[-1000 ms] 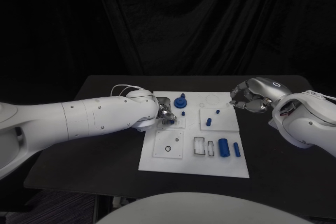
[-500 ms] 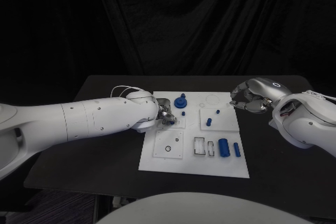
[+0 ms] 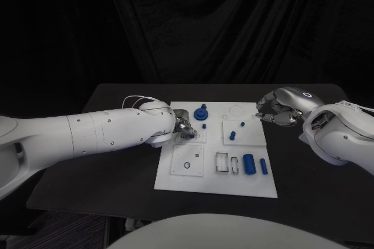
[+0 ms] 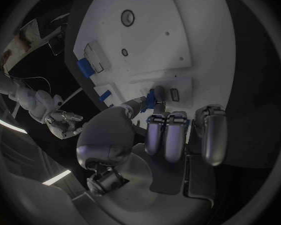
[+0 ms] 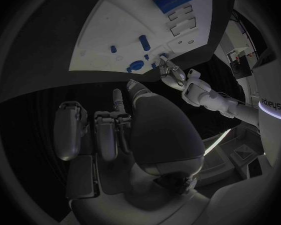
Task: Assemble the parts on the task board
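Observation:
The white task board [image 3: 222, 181] lies in the middle of the black table. My left hand [image 3: 184, 127] is over the board's left side and pinches a small blue part [image 4: 155, 97] between thumb and finger, close above the board [image 4: 147, 35] next to a small slot. My right hand [image 3: 276, 109] hovers off the board's far right corner, fingers curled in with nothing in them. On the board are a blue gear-like piece [image 3: 201, 114], small pegs [image 3: 233, 135], a thick blue cylinder [image 3: 248, 163] and a thinner one [image 3: 264, 166].
Two empty rectangular slots [image 3: 222, 162] sit left of the thick cylinder, and a round hole [image 3: 187, 165] is in the near left plate. Bare black table [image 3: 312, 179] surrounds the board. The right wrist view shows the board [image 5: 109, 30] and my left hand [image 5: 172, 76].
My left hand's fingers have stayed nearly in place over the board with the small part. My right hand has stayed in place.

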Robot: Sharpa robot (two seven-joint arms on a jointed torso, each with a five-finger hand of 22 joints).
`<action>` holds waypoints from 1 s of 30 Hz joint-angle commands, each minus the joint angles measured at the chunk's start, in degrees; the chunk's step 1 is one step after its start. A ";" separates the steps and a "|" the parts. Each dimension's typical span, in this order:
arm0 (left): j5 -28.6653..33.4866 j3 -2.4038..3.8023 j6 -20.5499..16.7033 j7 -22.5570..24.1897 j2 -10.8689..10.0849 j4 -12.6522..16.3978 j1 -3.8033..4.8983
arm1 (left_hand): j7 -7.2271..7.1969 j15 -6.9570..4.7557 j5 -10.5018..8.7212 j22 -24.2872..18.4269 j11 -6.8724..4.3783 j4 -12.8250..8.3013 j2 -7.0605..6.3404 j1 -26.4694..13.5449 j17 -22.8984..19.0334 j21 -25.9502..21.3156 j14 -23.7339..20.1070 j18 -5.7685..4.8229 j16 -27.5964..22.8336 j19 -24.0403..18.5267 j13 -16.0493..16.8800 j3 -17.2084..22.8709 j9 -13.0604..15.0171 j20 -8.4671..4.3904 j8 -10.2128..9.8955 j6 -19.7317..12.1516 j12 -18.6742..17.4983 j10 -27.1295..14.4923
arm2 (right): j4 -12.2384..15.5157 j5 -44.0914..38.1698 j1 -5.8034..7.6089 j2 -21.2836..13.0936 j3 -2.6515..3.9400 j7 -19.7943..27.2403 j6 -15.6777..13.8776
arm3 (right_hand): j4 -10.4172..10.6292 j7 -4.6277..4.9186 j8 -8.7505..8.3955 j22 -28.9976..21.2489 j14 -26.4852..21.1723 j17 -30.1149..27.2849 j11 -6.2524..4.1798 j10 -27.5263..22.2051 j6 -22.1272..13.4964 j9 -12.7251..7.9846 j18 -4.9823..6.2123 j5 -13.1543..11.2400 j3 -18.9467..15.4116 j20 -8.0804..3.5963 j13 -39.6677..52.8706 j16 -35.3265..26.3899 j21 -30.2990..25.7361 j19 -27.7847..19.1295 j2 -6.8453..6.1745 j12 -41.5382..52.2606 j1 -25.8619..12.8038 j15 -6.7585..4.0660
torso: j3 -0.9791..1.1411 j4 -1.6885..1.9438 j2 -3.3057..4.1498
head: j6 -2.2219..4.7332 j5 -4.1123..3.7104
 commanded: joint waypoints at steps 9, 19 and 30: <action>0.19 -0.12 0.64 0.21 -0.08 0.04 -0.57 | 1.49 1.07 -7.83 10.29 1.33 6.54 -0.20 -3.86 15.09 -0.96 5.95 0.45 0.15 -0.13 15.08 -6.84 -1.44 0.88 -4.24 -0.77 0.21 5.97 | -0.07 -0.21 -0.23 0.06 0.04 -1.12 0.85 | 0.34 0.02 0.05 11.02 6.10 15.10 0.26 5.97 0.54 -0.09 0.78 0.21 -0.07 0.15 15.10 0.17 -0.39 -0.30 0.28 0.15 0.18 0.30 | -0.02 0.01 -0.04 | -0.01 0.13; 0.19 -0.12 -0.37 0.28 -0.32 -0.06 -0.73 | 1.91 1.56 -9.25 10.53 1.80 13.68 1.62 -7.57 15.09 -1.37 5.95 0.53 0.15 -0.25 15.08 -14.85 -2.18 1.45 -7.14 0.35 0.21 5.97 | -0.05 -0.21 -0.27 0.01 0.04 -1.18 1.11 | 0.34 0.02 0.05 11.02 6.10 15.10 0.26 5.97 0.54 -0.09 0.78 0.21 -0.07 0.15 15.10 0.17 -0.39 -0.30 0.28 0.15 0.18 0.30 | -0.02 0.01 0.01 | -0.01 0.13; 0.19 -0.12 -1.05 0.03 -0.48 -0.03 -0.79 | 0.90 0.99 -4.91 10.98 1.04 13.68 4.50 -7.37 15.09 -1.15 5.95 0.47 0.15 0.11 15.08 -18.53 3.32 0.88 -4.22 2.10 0.21 5.97 | 0.01 -0.21 -0.28 -0.08 0.04 -1.35 1.50 | 0.36 -0.01 0.10 11.00 6.10 15.10 0.23 5.97 0.70 -0.10 0.80 0.33 -0.01 0.15 15.10 0.17 -0.47 -0.33 0.36 0.15 0.26 0.29 | 0.00 -0.01 -0.01 | -0.01 0.19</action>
